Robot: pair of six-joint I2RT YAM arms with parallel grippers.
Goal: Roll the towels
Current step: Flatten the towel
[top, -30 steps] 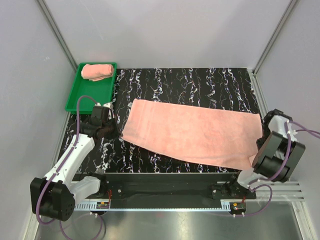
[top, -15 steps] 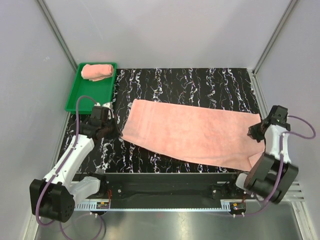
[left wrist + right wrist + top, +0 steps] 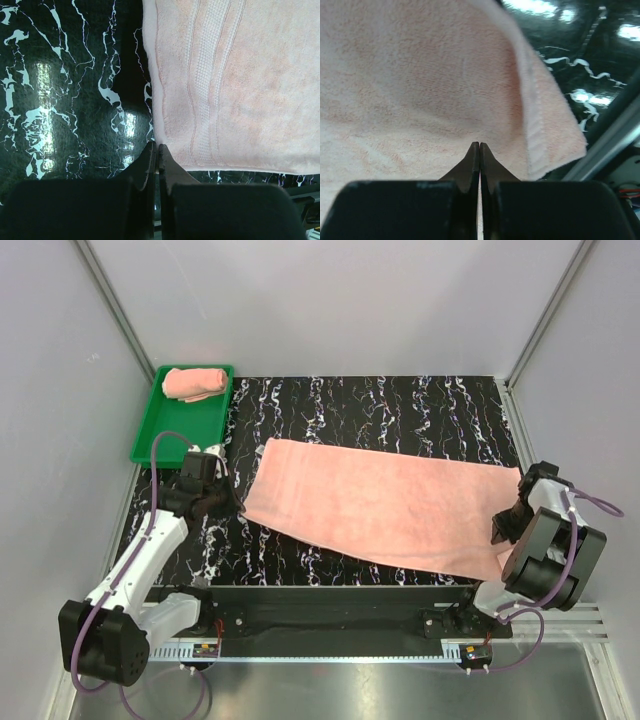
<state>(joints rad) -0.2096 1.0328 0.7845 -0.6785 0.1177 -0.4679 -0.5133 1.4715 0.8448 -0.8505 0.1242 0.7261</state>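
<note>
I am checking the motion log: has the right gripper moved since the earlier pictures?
Yes. The right gripper has moved a little left over the flat towel's right end, and down toward the table.

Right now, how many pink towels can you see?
2. One rolled towel sits in the green tray at the far left; one flat towel lies spread across the black table.
</note>
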